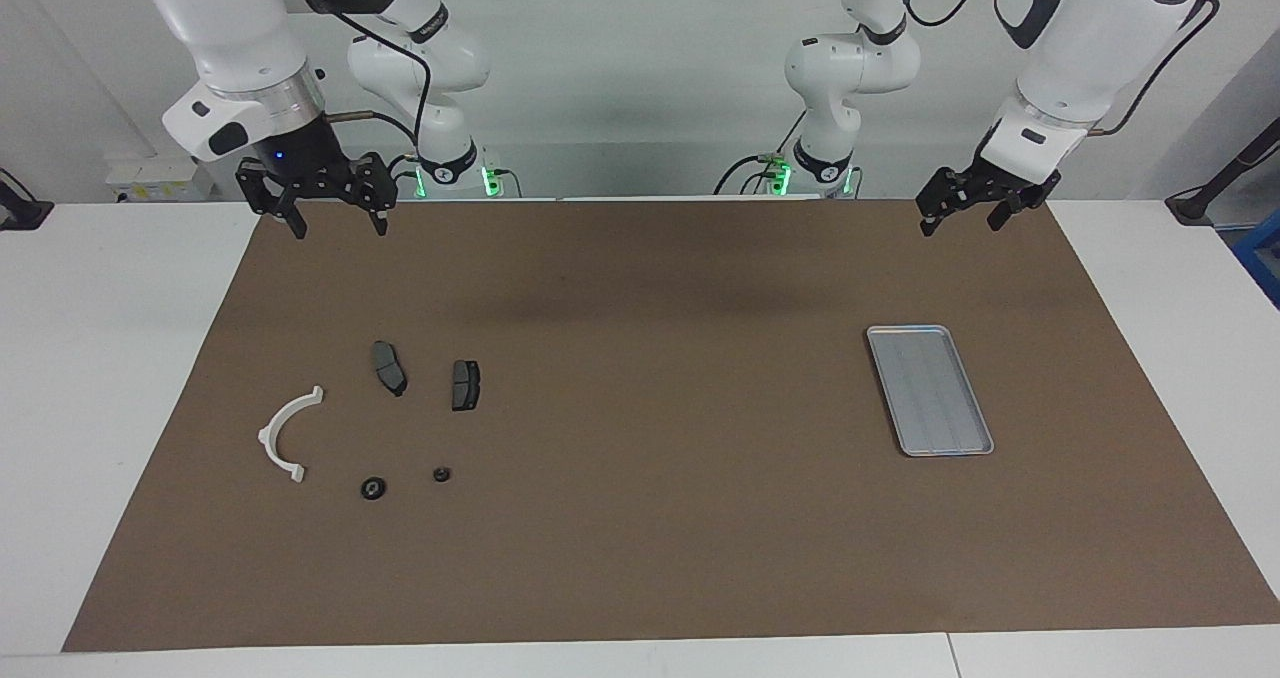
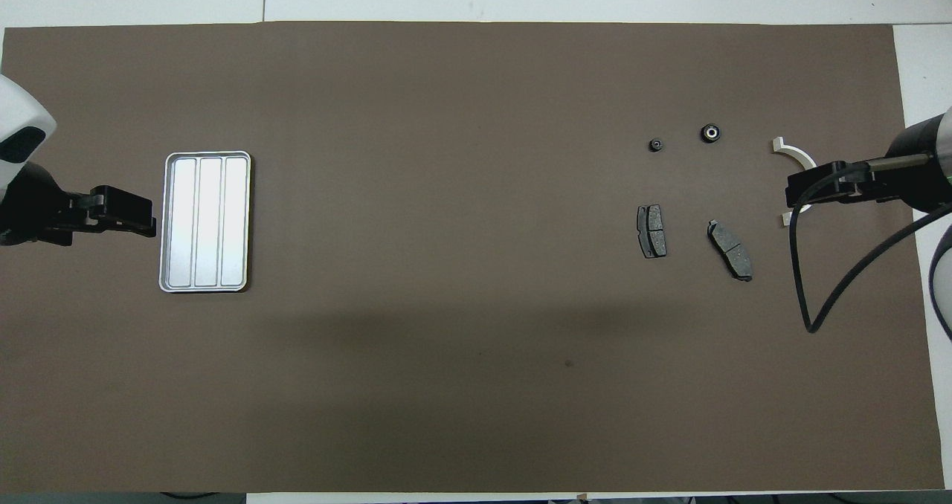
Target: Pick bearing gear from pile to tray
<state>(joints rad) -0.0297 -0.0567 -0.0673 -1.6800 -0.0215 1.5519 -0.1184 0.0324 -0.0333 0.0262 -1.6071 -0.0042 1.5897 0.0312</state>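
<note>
White table under brown mat with scattered pile, tray.

Silver ridged tray, white arc, brown mat

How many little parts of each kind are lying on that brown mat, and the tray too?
White half-ring arc: 1
Dark grey pad plates: 2
Small black round pieces: 2
Metal tray: 1
Total: 6

Bright, even overhead light — soft blurred shadows across the brown mat, glare on the tray.
</note>
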